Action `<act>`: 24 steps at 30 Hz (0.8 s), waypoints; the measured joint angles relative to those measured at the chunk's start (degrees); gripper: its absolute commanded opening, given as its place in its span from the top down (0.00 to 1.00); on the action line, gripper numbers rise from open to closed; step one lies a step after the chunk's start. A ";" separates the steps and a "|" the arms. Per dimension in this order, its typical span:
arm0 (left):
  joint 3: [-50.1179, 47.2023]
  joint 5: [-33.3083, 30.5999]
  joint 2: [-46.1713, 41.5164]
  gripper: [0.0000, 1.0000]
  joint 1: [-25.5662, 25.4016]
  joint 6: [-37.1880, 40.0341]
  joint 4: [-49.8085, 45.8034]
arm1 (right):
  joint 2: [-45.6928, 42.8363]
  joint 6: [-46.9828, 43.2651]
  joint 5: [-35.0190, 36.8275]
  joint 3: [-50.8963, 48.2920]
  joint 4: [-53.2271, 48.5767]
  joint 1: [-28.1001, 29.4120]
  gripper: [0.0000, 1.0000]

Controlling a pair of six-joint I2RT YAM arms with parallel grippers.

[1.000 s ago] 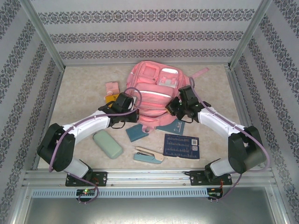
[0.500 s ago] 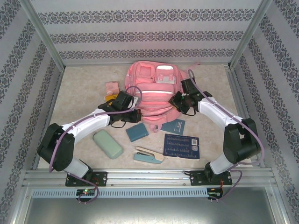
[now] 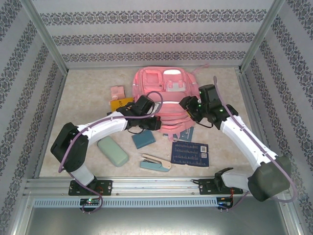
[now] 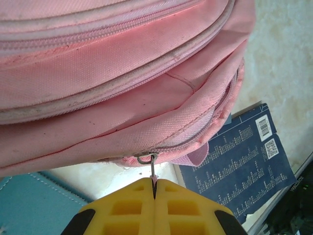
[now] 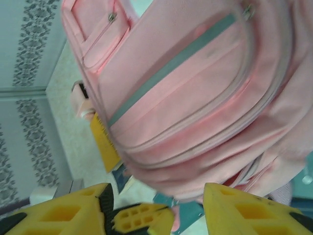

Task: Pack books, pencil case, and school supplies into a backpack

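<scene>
Pinching the small metal zipper pull [image 4: 152, 170] of the pink fabric backpack [image 4: 122, 73] with my left gripper [image 4: 154, 188], I risk dragging the whole bag: my right gripper [image 5: 156, 192] hangs with fingers apart, holding nothing.

Reaches inward across the tabletop with the left arm [image 3: 105, 125], elbow bent, left claw [image 4: 154, 190] pinched tight on a zip pull [image 4: 152, 170]. Stretches the right arm [image 3: 242, 137] forward and inward, right claw [image 5: 156, 193] parted, gripping nothing.
</scene>
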 measured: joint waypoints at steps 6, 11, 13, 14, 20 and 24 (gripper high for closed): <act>0.11 -0.11 0.20 1.00 -0.63 -0.48 0.00 | 5.88 7.96 -3.98 -4.46 4.83 4.37 0.47; -0.70 -0.24 0.20 1.00 -0.63 -0.90 0.52 | 11.06 13.16 -6.51 -7.91 10.64 5.31 0.47; -1.51 -0.24 0.20 1.00 -0.63 -1.07 0.98 | 12.41 14.47 -6.86 -8.33 12.48 5.31 0.50; -1.75 -0.24 0.20 1.00 -0.63 -1.09 1.16 | 12.81 14.95 -6.99 -8.33 13.27 5.31 0.51; -2.23 -0.72 1.07 1.00 -0.63 -1.03 2.86 | 15.78 16.98 -7.02 -8.33 17.73 5.31 0.70; -2.32 -1.90 3.15 1.00 -0.70 -0.55 4.11 | 19.45 17.55 -7.02 -8.35 19.19 5.33 0.88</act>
